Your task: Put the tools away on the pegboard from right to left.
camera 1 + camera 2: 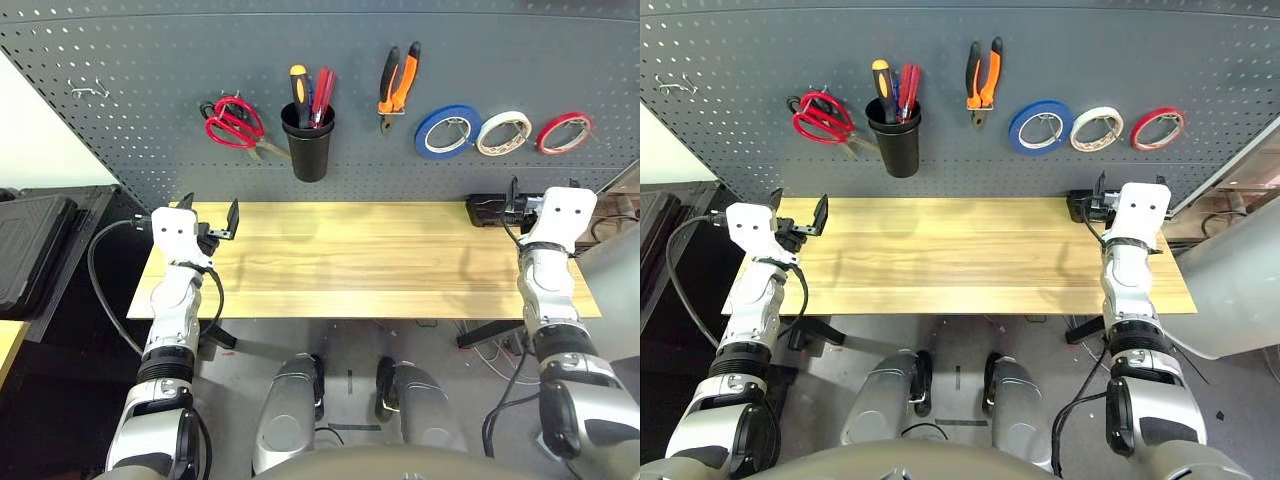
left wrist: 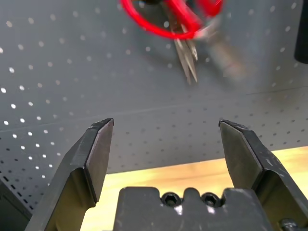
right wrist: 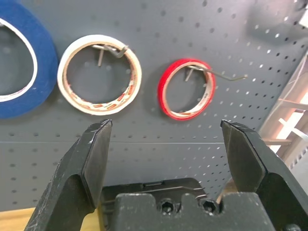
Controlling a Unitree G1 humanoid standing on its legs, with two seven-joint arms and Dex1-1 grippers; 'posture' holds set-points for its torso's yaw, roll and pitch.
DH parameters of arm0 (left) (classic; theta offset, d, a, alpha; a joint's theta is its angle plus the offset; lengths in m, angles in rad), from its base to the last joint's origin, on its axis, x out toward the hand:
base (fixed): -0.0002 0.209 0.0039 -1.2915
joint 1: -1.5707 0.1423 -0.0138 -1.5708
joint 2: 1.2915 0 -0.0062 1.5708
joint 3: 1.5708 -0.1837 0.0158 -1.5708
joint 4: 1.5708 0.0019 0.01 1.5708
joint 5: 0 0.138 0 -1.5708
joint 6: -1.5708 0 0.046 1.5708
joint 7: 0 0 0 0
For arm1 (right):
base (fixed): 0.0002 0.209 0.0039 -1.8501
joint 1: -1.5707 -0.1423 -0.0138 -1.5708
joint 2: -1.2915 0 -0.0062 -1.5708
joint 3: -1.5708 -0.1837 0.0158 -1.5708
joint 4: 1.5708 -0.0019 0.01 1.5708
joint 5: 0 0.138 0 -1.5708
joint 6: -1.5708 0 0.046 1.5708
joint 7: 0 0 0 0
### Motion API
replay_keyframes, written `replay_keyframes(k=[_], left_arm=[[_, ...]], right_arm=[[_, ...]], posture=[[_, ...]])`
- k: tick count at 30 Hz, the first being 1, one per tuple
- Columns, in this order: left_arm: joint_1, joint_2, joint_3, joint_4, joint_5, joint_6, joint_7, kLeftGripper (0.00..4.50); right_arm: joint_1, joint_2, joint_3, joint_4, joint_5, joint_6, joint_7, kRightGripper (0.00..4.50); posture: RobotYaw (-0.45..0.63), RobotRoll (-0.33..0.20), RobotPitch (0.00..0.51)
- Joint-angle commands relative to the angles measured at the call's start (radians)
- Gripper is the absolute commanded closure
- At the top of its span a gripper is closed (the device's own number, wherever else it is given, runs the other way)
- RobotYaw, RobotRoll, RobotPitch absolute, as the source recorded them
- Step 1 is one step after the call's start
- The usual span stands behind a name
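- No brand, label or writing can be read on any of the tools or on the board.
- The left end effector (image 1: 212, 222) sits over the far left corner of the wooden worktop (image 1: 370, 260), its two black fingers spread wide with nothing between them.
- The right end effector (image 1: 507, 203) sits at the far right corner of the worktop, just beside a small black box (image 1: 486, 210); its fingers are also spread wide and hold nothing.
- The pegboard (image 1: 140, 140) stands upright along the far edge of the worktop.
- The red-handled scissors (image 1: 235, 124) hang on the left part of the pegboard, blades pointing down to the right.
- Just right of them a black cup (image 1: 308, 145) is fixed to the board, with the black-and-orange-handled screwdriver (image 1: 299, 94) standing in it beside red-handled tools.
- The orange-and-black-handled pliers (image 1: 398, 85) hang farther right, nose down.
- Three tape rolls hang in a row at the right: a blue roll (image 1: 447, 131), the whitish roll (image 1: 503, 132) on its hook, and a red roll (image 1: 563, 132).
- A bare metal hook (image 1: 90, 91) sits at the far left of the pegboard.
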Motion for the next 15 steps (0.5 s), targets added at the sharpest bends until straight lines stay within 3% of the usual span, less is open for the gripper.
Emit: replay_keyframes(k=[1,15], left_arm=[[0.0,-0.002,0.013,0.047,-0.013,-0.04,-0.005,0.02],[-0.023,0.015,0.027,0.134,-0.027,-0.084,-0.035,0.02]], right_arm=[[-0.007,-0.013,-0.016,0.029,0.008,-0.022,-0.016,0.0],[0.004,-0.029,-0.062,0.077,0.041,0.016,-0.069,0.0]], posture=[[0.14,0.0,0.085],[0.13,0.0,0.1]])
